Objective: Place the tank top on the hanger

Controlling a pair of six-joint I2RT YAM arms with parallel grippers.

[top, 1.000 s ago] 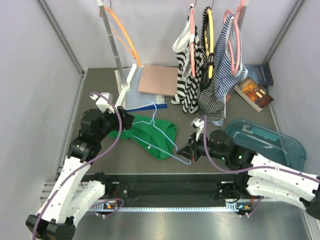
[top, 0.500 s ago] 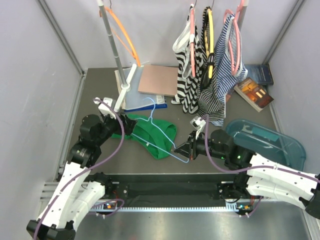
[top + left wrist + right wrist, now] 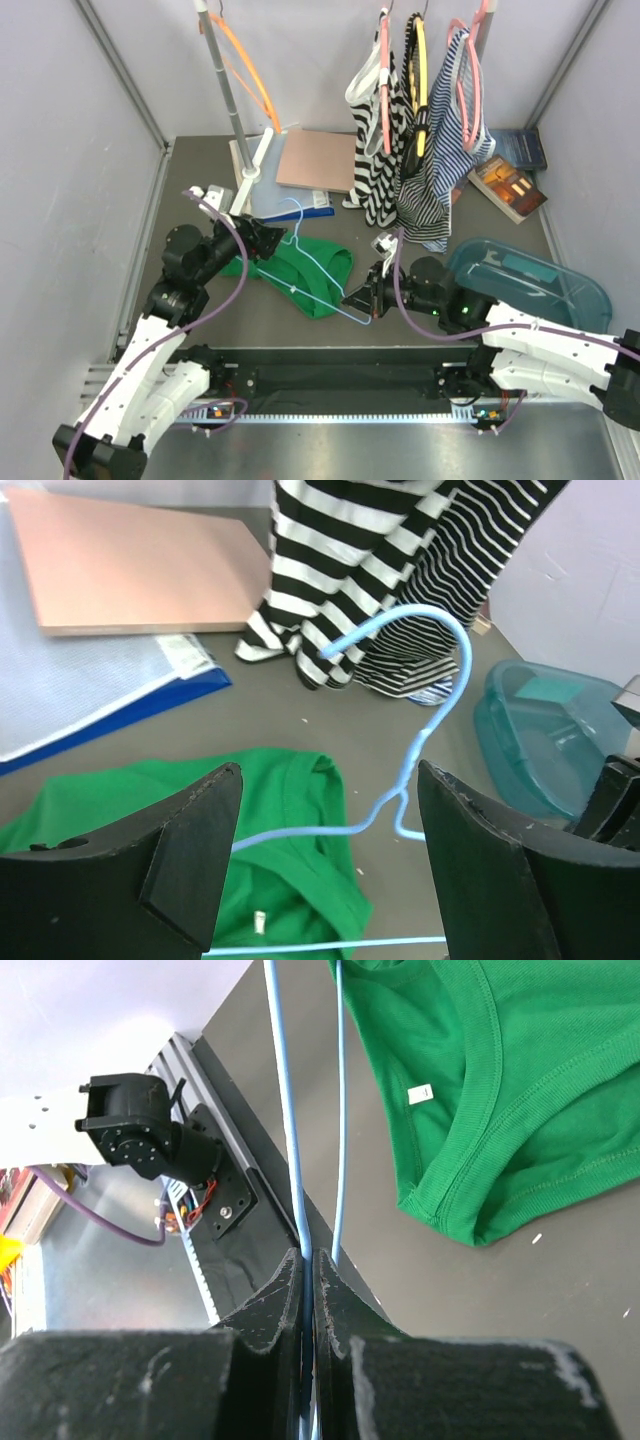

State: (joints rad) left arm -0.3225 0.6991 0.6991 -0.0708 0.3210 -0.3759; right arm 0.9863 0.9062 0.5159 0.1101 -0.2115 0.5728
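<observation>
The green tank top [image 3: 305, 268] lies crumpled on the table; its white label shows in the left wrist view [image 3: 259, 921] and the right wrist view [image 3: 421, 1092]. The light-blue hanger [image 3: 318, 272] lies across and above it, with its hook [image 3: 440, 650] raised towards the back. My right gripper [image 3: 362, 298] is shut on the hanger's lower corner wire [image 3: 290, 1110], jaws pinched tight [image 3: 309, 1260]. My left gripper [image 3: 270, 240] is open and empty, just left of the hook. It hovers over the top's left part, and the hanger's neck shows between its fingers [image 3: 328, 780].
Black-and-white [image 3: 378, 150] and blue-and-white [image 3: 445, 150] striped tops hang at the back on pink hangers. An orange hanger [image 3: 250, 70] hangs on the rack pole [image 3: 225, 90]. A brown board [image 3: 315, 160], books [image 3: 510, 185] and a teal bin [image 3: 540, 285] lie around.
My left gripper has moved right and forward, close to the hanger's hook. My right gripper has shifted left with the hanger, and the hook has moved left and back.
</observation>
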